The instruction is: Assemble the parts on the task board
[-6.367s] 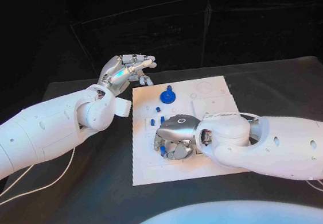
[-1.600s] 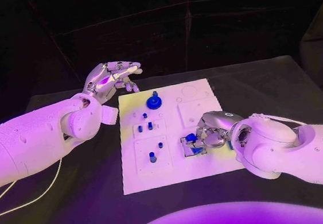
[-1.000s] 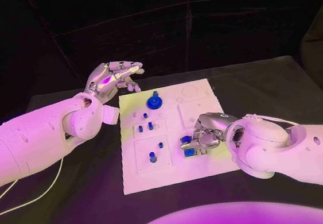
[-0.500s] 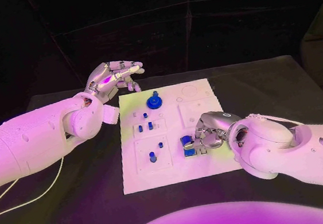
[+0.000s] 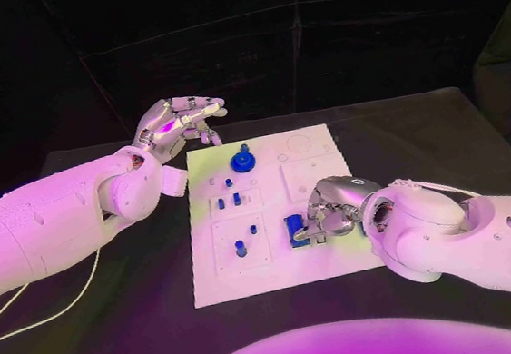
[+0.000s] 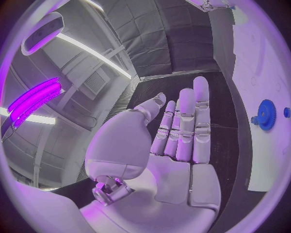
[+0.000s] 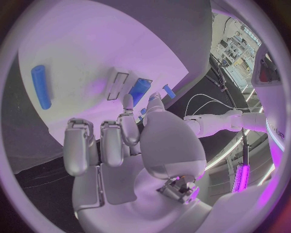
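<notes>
The white task board lies mid-table. My right hand hovers over its near right part, by a long blue block beside a narrow slot. A blue rod lies loose on the board close by. A blue gear stands at the board's far end, and several small blue pegs stand in the left column. My left hand hovers beyond the board's far left corner, fingers apart and empty.
The black table surrounds the board, with bare room to the left and right. A white cable runs over the table under my left arm. The board's far right part carries round recesses.
My right hand has shifted slightly and turned the blue block, which now shows as one long piece beside the hand. The left hand stays where it was.
</notes>
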`<state>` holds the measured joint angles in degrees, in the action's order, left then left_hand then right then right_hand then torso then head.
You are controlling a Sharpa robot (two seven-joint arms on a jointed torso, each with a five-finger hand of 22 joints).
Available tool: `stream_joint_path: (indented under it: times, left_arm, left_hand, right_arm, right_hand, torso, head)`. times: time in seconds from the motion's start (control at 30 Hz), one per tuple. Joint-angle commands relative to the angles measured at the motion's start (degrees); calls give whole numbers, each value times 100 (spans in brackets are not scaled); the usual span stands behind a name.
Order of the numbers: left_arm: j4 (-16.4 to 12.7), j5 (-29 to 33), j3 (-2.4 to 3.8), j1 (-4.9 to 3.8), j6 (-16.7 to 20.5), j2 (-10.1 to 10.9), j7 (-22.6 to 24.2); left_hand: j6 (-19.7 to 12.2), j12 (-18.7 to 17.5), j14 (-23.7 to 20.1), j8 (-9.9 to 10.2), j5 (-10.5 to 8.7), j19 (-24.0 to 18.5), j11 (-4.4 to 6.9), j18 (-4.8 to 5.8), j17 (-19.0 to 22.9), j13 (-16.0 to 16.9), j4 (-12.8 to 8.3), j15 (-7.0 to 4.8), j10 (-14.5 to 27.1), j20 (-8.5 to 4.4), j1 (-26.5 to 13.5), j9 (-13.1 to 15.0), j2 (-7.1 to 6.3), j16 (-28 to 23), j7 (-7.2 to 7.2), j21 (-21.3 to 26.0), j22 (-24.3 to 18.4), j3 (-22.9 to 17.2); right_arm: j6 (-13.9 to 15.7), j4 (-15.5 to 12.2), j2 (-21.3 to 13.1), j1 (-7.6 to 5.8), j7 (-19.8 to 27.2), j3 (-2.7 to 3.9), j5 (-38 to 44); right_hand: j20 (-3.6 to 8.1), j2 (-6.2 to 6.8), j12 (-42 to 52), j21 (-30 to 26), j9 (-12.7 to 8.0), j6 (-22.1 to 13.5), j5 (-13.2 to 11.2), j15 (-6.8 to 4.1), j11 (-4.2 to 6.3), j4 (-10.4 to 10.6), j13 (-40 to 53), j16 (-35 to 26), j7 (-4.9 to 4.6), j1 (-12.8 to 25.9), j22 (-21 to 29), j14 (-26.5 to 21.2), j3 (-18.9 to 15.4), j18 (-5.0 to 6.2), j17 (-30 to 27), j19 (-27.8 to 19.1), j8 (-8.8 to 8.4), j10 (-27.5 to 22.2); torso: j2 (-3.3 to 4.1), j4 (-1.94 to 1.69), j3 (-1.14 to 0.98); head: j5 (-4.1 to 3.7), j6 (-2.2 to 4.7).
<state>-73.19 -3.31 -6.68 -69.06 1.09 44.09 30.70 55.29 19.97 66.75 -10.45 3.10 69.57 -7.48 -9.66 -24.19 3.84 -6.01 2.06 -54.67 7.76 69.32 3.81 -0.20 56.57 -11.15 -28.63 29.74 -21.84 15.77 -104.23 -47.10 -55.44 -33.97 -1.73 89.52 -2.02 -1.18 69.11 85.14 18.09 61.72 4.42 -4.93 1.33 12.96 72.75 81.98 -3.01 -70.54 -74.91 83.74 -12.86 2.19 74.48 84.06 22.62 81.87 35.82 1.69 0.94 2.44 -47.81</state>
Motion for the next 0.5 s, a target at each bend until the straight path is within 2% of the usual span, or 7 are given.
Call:
stream_joint_path:
  times: [0.03, 0.2, 0.27, 0.5]
  left_arm:
    - [-1, 25, 4, -9, -58, -4, 2]
    - [-6, 25, 4, -9, -55, 8, 1]
    - [-10, 25, 3, -9, -54, 15, 1]
    - [-22, 25, 3, -9, -49, 35, 3]
  left_hand:
    - [-11, 31, -40, 21, -15, 29, 12, -76, 9, -8, 6, 18, 43, -5, 18, 2, 10, 31, -22, 33, -5, 32]
    - [-11, 31, -40, 21, -15, 29, 12, -76, 9, -8, 6, 18, 43, -5, 18, 2, 10, 31, -22, 33, -5, 32]
    - [-11, 31, -40, 21, -15, 29, 12, -76, 9, -8, 6, 18, 43, -5, 18, 2, 10, 31, -22, 33, -5, 32]
    - [-11, 31, -40, 21, -15, 29, 12, -76, 9, -8, 6, 18, 43, -5, 18, 2, 10, 31, -22, 33, -5, 32]
  right_arm:
    - [-64, 42, 33, -9, 91, 4, 62]
    - [68, 37, 10, -8, 140, 4, 73]
    - [205, -27, -78, -8, 214, 5, 67]
    - [512, -350, -663, -81, 387, 25, -248]
  right_hand:
    - [6, -4, 8, 7, 8, -44, 22, 26, -16, -44, -2, 27, -2, -54, -817, 361, 7, -26, 9, 49, 12, 3]
    - [6, -33, -3, 2, 11, -52, 60, 27, -18, -57, -5, 21, -6, -94, -811, 359, 7, -24, -2, 43, 9, 0]
    - [3, -58, -12, -1, 9, -89, 195, 34, -28, -53, -3, 18, -20, -116, -809, 357, -19, -23, -4, 41, -15, -3]
    - [-13, -85, 16, 11, -8, -197, 337, 56, -59, 24, 38, 35, -59, -58, -829, 364, -105, -29, 30, 55, -89, 9]
  torso:
    - [2, -18, -4]
    - [1, -2, 3]
    - [-2, 10, 2]
    - [-7, 22, 1]
  head:
    - [7, -2]
    - [16, 1]
    - [22, 2]
    - [-44, 22]
